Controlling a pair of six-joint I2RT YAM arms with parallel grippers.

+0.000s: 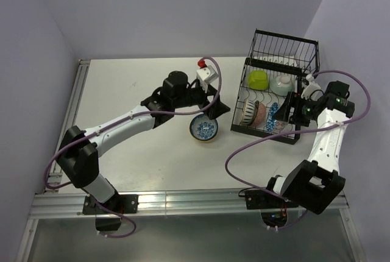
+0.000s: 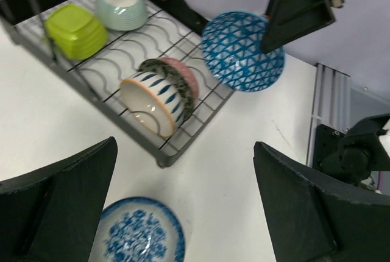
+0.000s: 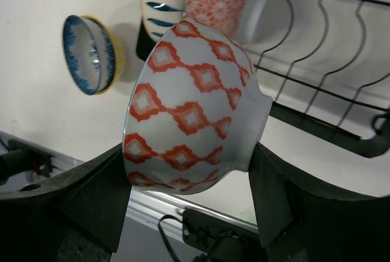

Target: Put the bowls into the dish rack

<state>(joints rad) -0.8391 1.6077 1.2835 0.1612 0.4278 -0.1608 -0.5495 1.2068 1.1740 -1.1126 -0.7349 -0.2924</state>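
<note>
The blue-flowered bowl (image 1: 204, 130) is sitting upright on the white table (image 1: 134, 91), just left of the dish rack (image 2: 91, 94) and apart from it. From where I'm standing it looks like one of the last two waiting, stacked in a yellow bowl. The left gripper (image 2: 184, 149) is hanging right above it with its fingers spread wide and nothing between them.

Over at the rack's near right corner, the right gripper (image 3: 190, 177) is clamping a diamond-patterned bowl (image 3: 189, 109), red-orange outside and blue triangles inside. It is holding the bowl on edge with the mouth facing left, just above the curved slots. I'd say this one is about to go in but is not resting on the wires yet.

Inside the rack, a blue-striped bowl (image 2: 149, 106) and a pink-patterned bowl (image 2: 183, 76) are standing on edge, touching, at the near left end. A pale teal bowl (image 2: 122, 5) is lying mouth down at the far end, beside a lime-green square dish (image 2: 73, 30).

So most of the loading is looking done, with one bowl in hand and two on the table.

I'm seeing no readable writing or brand anywhere.
</note>
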